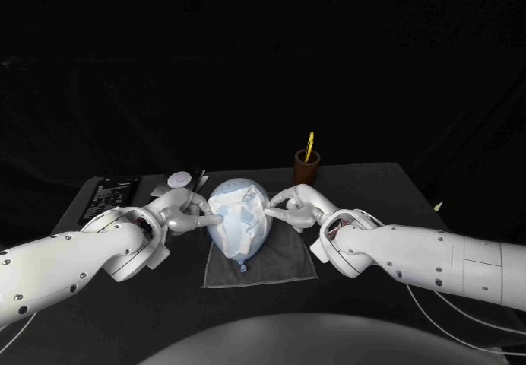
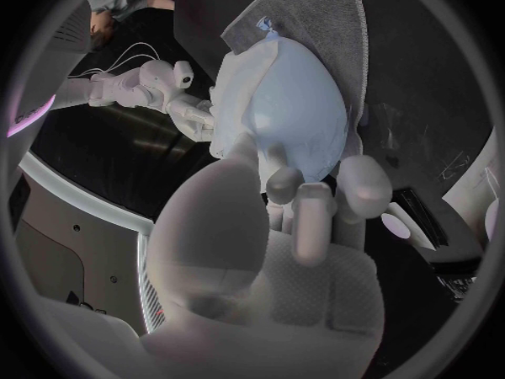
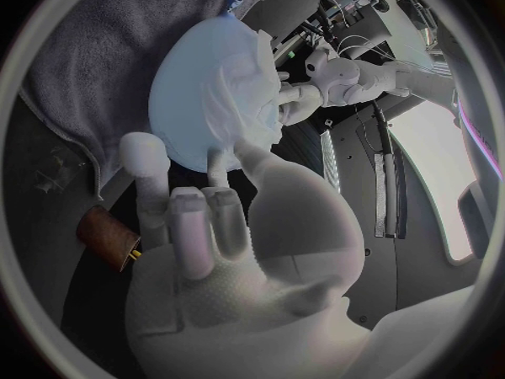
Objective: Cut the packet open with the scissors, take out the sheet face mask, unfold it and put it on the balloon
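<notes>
The balloon (image 1: 235,237) lies on a grey cloth (image 1: 274,266) at the middle of the counter (image 1: 367,190), with its knotted neck (image 1: 241,265) toward the robot. The sheet face mask (image 1: 243,204) is draped over the balloon's upper side and covers most of it. Pale blue balloon shows along the far end.

The left robot hand (image 1: 184,209) is at one flank of the balloon. Its thumb and a finger are closed on the mask's edge and its other fingers are curled close by. The right robot hand (image 1: 296,204) is at the opposite flank in a mirrored pose, with a thumb and a finger pinched on the other edge of the mask. Each wrist view shows the opposite robot hand's fingertips meeting at the mask's border. In each hand's own wrist view the palm covers the contact point, so grip depth cannot be confirmed.

A brown cup (image 1: 307,169) stands on the counter beyond the balloon, well apart from it. A yellow handle (image 1: 310,143) rises from the cup, and the tool's lower part is hidden inside.

A dark flat item (image 1: 109,190) lies at the counter's far left, beside a small white round piece (image 1: 179,179). The item carries faint pale markings that are too small to read. No other writing is legible.
</notes>
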Controlling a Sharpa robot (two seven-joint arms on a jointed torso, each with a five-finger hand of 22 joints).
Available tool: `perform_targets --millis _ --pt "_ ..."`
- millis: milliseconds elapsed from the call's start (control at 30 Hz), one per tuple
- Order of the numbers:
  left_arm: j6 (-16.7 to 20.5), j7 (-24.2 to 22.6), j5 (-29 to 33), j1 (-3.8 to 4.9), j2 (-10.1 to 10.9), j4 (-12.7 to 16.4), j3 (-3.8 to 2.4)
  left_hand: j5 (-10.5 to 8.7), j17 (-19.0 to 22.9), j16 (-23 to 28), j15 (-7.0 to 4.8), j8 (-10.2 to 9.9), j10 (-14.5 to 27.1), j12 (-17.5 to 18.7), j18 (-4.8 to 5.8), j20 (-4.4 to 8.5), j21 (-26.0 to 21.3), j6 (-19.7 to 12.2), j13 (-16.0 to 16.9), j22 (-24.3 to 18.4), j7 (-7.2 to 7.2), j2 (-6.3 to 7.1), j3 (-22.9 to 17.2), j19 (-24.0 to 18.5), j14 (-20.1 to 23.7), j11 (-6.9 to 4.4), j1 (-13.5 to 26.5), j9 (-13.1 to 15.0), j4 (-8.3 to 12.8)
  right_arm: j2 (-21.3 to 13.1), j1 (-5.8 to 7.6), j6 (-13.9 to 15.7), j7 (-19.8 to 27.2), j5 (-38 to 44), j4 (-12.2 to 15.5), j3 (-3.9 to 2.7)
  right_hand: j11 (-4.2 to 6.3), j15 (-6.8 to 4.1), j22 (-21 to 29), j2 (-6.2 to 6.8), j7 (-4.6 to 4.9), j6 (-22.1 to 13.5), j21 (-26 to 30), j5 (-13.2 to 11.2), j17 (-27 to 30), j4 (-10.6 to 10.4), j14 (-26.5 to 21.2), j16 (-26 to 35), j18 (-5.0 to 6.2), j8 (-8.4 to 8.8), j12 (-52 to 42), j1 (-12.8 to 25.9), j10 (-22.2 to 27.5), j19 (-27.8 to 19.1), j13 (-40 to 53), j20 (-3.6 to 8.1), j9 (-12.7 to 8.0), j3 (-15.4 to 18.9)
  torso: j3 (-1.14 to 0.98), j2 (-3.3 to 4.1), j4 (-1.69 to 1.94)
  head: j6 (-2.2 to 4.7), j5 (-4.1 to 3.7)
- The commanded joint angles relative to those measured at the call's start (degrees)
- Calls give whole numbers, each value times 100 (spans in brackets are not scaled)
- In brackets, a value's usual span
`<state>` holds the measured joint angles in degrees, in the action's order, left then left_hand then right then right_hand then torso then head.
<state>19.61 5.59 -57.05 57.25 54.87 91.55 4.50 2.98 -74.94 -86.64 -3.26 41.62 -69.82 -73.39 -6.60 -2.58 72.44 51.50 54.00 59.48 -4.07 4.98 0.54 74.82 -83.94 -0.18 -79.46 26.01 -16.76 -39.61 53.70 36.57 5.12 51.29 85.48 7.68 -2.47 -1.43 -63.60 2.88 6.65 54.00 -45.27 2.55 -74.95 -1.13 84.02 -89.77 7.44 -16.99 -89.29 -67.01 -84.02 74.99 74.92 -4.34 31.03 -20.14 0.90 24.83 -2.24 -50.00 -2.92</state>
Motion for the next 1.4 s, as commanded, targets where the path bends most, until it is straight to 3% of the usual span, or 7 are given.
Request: perform_targets --millis 33,133,300,500,900,1400 --pt "-117 32 28 -8 -20 5 6 -16 -319 -21 -40 36 -28 -22 53 30 37 -16 6 5 36 -16 28 26 -268 -10 -19 -9 8 31 0 -71 4 60 -4 -2 59 -35 -19 -46 -44 137 -58 22 -1505 67 598 -23 100 -36 -43 -141 -576 23 1484 8 5 -47 2 -1 -1 0 -6" --pt "-120 32 29 -8 -22 4 6 -16 -319 -21 -40 36 -28 -22 53 30 37 -16 6 5 36 -16 28 26 -268 -10 -19 -9 8 41 0 -34 -9 81 -14 -2 148 -105 -53 -158 -149 330 -112 23 -1505 176 598 -23 96 -127 -71 -348 -598 51 1508 57 38 -163 1 -2 -2 0 3" --pt "-128 34 29 -8 -21 5 6 -16 -319 -21 -40 36 -28 -22 53 30 37 -16 6 5 36 -16 28 26 -268 -10 -19 -9 8 43 0 98 4 68 -15 -2 258 -202 -104 -194 -273 535 -191 23 -1505 250 598 -23 82 -266 -71 -430 -598 98 1508 142 102 -231 -1 -1 -2 0 -8" --pt "-137 37 30 -8 -22 6 6 -16 -300 -15 -40 36 -22 -17 53 30 36 -18 -2 3 36 -23 32 25 -263 -10 -28 -11 9 45 0 280 90 -11 1 -2 338 -278 -170 -260 -352 658 -295 24 -1505 365 598 -23 60 -396 -71 -546 -598 154 1508 216 175 -405 -1 1 -5 0 -17" --pt "-141 40 35 -7 -17 2 6 -16 -286 -11 -40 35 -13 -10 55 30 40 -21 -14 11 35 -25 39 28 -258 -10 -33 -12 8 -42 -1 589 220 -308 105 -4 366 -309 -244 -238 -375 715 -402 25 -1505 500 598 -23 34 -527 -71 -536 -598 212 1508 262 261 -638 -1 0 -3 0 0" --pt "-135 51 36 -7 -13 -20 6 -16 -286 -10 -39 34 -11 -8 54 30 38 -24 -14 8 33 -25 44 27 -258 -9 -34 -13 7 -241 0 585 136 -434 150 -9 370 -314 -277 -232 -376 713 -439 24 -1505 600 598 -23 24 -611 -71 -477 -598 236 1508 277 337 -848 -4 -4 -8 0 9"
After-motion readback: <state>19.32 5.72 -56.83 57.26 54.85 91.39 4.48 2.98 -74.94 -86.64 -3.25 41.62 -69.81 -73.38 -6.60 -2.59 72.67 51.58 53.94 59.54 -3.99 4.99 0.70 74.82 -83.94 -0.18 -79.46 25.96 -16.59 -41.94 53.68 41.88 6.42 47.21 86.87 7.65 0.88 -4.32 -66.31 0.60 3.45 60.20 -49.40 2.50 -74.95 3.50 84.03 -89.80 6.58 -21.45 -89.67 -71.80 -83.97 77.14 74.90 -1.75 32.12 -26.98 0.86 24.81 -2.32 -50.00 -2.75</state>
